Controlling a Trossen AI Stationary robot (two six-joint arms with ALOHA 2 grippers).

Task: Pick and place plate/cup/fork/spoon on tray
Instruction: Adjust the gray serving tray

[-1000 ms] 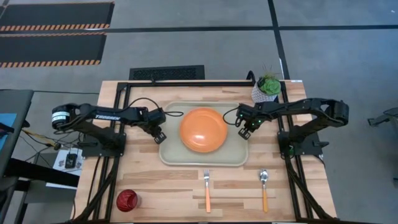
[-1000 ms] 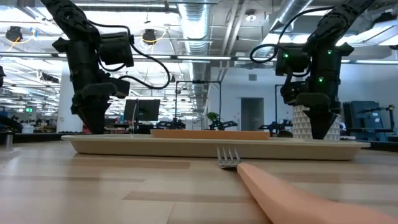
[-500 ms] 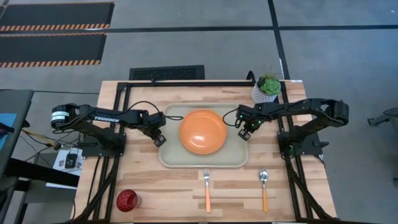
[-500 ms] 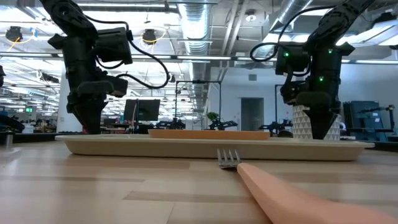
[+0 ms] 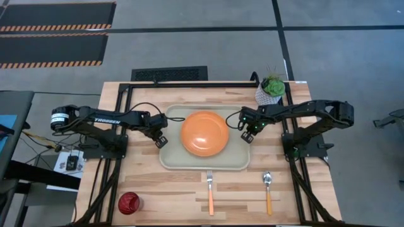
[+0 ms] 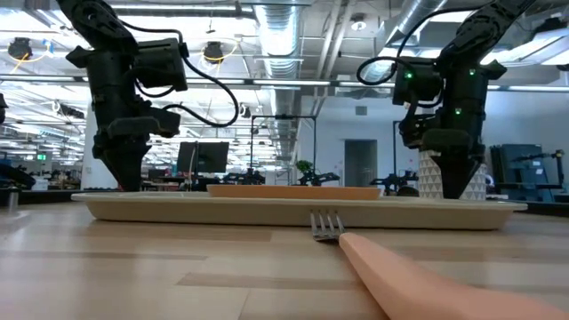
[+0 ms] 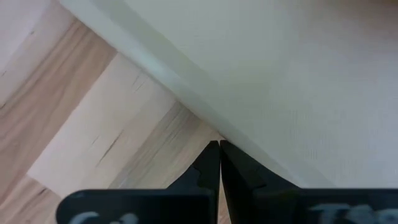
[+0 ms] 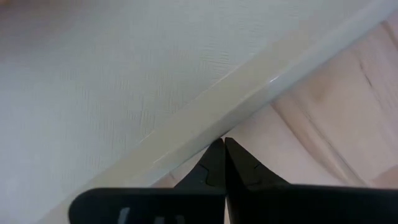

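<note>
The beige-grey tray [image 5: 173, 157] lies on the middle of the wooden table, and the orange plate [image 5: 204, 133] lies flat in it. My left gripper [image 5: 161, 140] is shut at the tray's left rim and points down. My right gripper [image 5: 248, 134] is shut at the tray's right rim and also points down. The red cup [image 5: 129, 203] stands at the near left. The fork [image 5: 210, 191] and the spoon [image 5: 268, 190] lie flat on the table in front of the tray. My left gripper has its shut fingertips [image 7: 214, 152] against the outer edge of the tray's left rim [image 7: 186, 102], coming from above. Nothing shows between the fingers. The tray lies flat on the table. My right gripper has its shut fingertips [image 8: 219, 152] against the outer edge of the tray's right rim [image 8: 249, 93], coming from above. Nothing shows between the fingers.
A white pot with a green plant [image 5: 271, 88] stands at the far right, behind my right arm. The fork's tines [image 6: 327, 224] lie close in front of the low camera. Bare wood lies between the cup and the fork.
The tray with the plate in it has slid a little toward the table's left edge and stays flat on the table. Both grippers have gone the same way with it and have stayed shut.
</note>
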